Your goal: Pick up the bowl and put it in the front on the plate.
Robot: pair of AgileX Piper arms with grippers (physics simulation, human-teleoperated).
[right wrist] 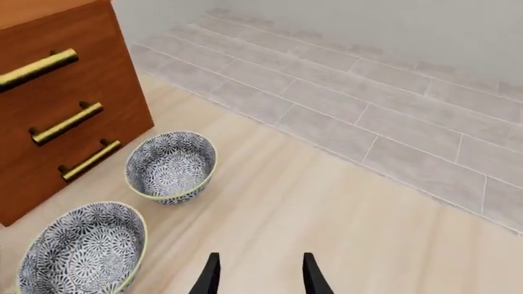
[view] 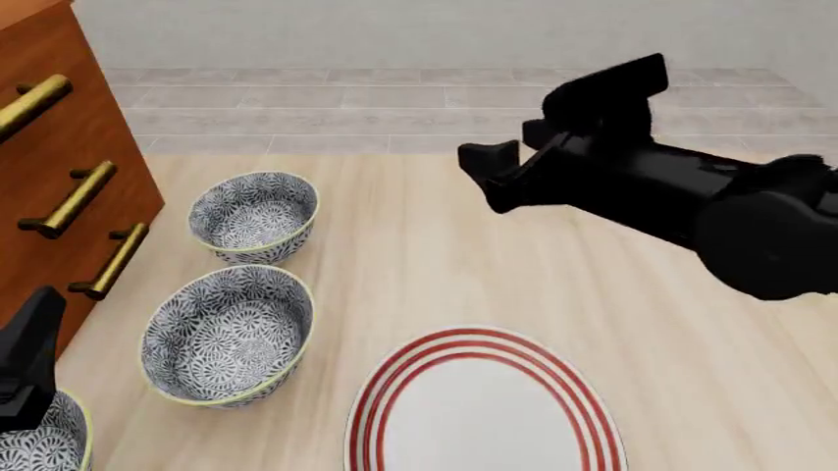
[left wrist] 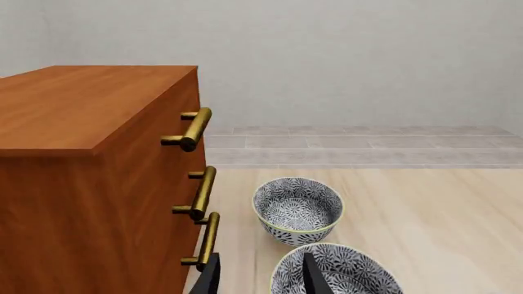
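bowl (view: 37, 441) beneath left end effector (view: 26, 358)

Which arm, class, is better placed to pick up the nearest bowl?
Left. The left gripper hangs at the nearest bowl, in the front view's lower left corner. The right gripper is high over bare table, beyond the plate, far from all three bowls.

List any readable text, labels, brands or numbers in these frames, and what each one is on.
None: no view shows any words, numbers or logos.
The bowls carry only a blue floral pattern.
The plate has only red rings.
The wooden cabinet and its brass handles are unmarked.
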